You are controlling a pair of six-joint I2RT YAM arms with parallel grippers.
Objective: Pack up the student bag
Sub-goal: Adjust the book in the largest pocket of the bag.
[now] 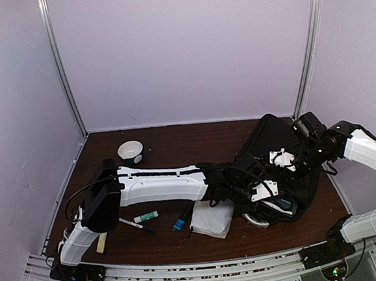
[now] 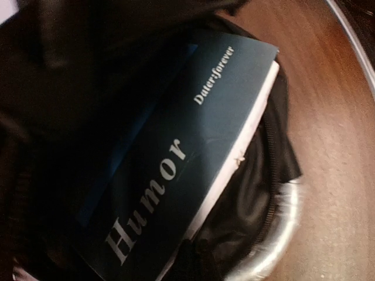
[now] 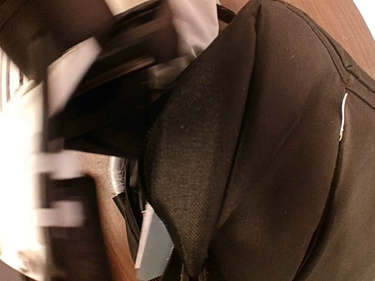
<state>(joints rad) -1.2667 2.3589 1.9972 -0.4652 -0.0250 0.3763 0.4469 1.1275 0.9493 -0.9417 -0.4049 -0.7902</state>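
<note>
In the overhead view we are seeing the student bag standing at the centre right of the frame on the table, with both arms meeting at its mouth. The left arm is stretching across from the lower left, and the left end effector is sitting at the bag's lower opening. The right end effector is reaching in from the right edge. A white pouch, a marker and a white bowl are lying left of the bag.

In the left wrist view a dark blue book titled "Humor" is lying slanted in the open mouth, with black fabric around it. The grey handle is curving at the lower right. The dark fingertips are showing at the bottom centre. This end effector is closed narrow, and we cannot tell whether it is pinching the book.

In the right wrist view black fabric is filling the frame, drawn into a ridge running to the lower centre. We are judging that this end effector is closed on that fabric, holding the mouth open.

We are reading this step as loading the book. The next move is calling for pushing it fully inside while the mouth is held open.
</note>
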